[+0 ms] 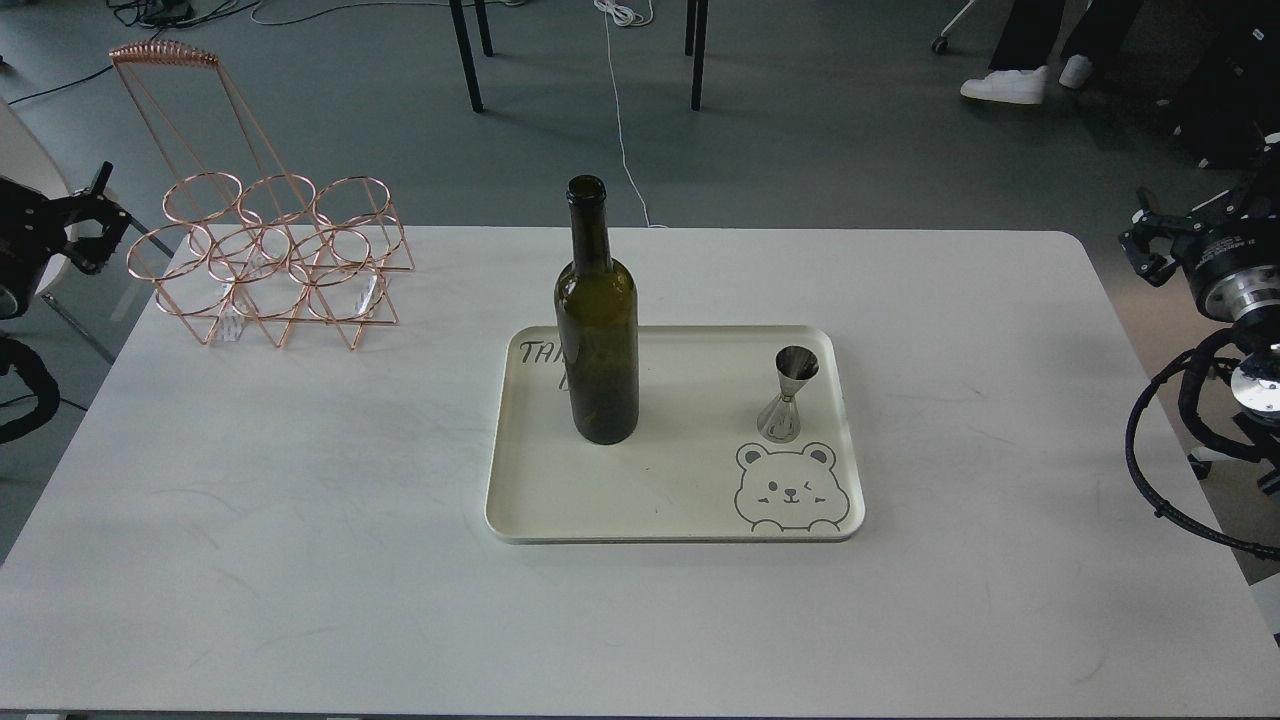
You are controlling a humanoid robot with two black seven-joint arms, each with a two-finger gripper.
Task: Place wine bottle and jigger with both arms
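Two items stand upright on the tray point(520, 520), both arms well clear

Bottle point(597, 340) left, jigger point(788, 393) right; left gripper point(97, 225) and right gripper point(1145, 245) hold nothing, opening unclear. Risk: a high or glancing grasp could topple the tall bottle

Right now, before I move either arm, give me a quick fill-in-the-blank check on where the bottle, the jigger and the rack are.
1. The wine bottle stands upright on the cream ____.
2. On the tray, the jigger stands to the ____ of the bottle.
3. Just in front of the jigger, the tray has a printed ____ face.
4. The copper wire rack sits at the table's far ____ corner.

Missing words: tray; right; bear; left
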